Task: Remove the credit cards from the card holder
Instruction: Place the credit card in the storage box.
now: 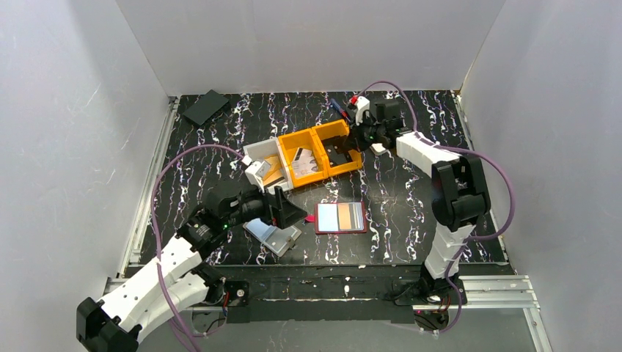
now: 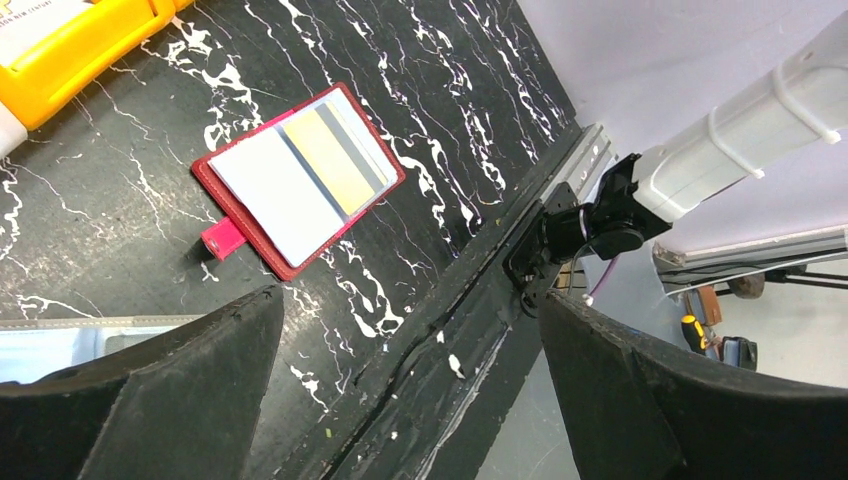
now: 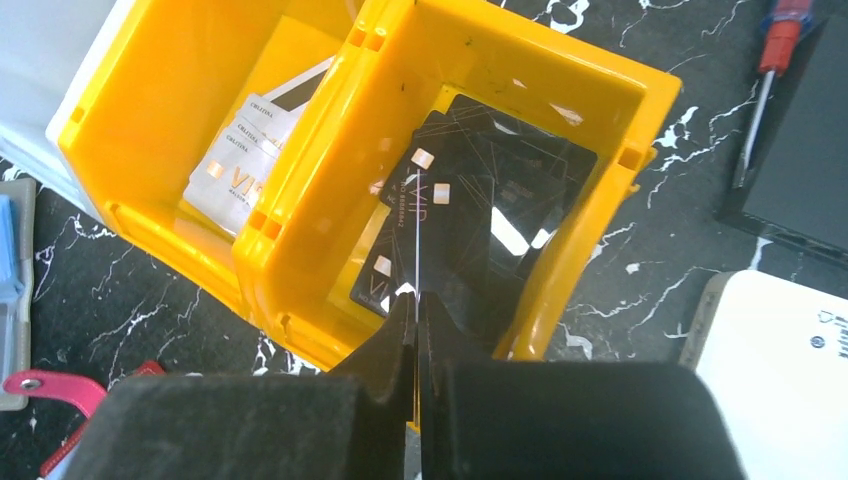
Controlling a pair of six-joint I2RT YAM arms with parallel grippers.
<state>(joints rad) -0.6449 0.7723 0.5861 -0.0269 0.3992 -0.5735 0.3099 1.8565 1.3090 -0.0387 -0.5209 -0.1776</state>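
Red outside, shiny within: the card holder (image 2: 246, 221). Lies opened flat on the black, white-veined table (image 1: 411, 198), near the middle of the top view, a little toward 6 o'clock. Holds the credit cards (image 2: 270, 195) face up inside, greyish beside tan-orange. Shows a small red strap tab (image 2: 220, 240) sticking out from one short edge.

At 9 o'clock of the holder, just beside it and not touching: the left gripper (image 2: 408, 300). Stands with fingers spread wide, nothing between them. In its own wrist view, places the holder at 11 o'clock, beyond the fingertips. Between 8 and 9 o'clock of the holder, under that arm: a flat clear-and-blue case (image 1: 273, 236).

At 12 o'clock of the holder: the left yellow bin (image 3: 150, 90) and the right yellow bin (image 3: 560, 260), side by side, with a white bin (image 1: 258, 147) at their 9 o'clock end. Pale VIP cards (image 3: 240, 160) in the left yellow one, black VIP cards (image 3: 490, 210) in the right.

Over the right yellow bin: the right gripper (image 3: 415, 300). Pinched tight on a thin card (image 3: 415, 230), seen edge-on as a pale upright line above the black cards.

Outside that bin, from 1 to 4 o'clock in the right wrist view: a red-handled screwdriver (image 3: 775, 50), a flat black slab (image 3: 800, 170) and a white box (image 3: 780, 370).
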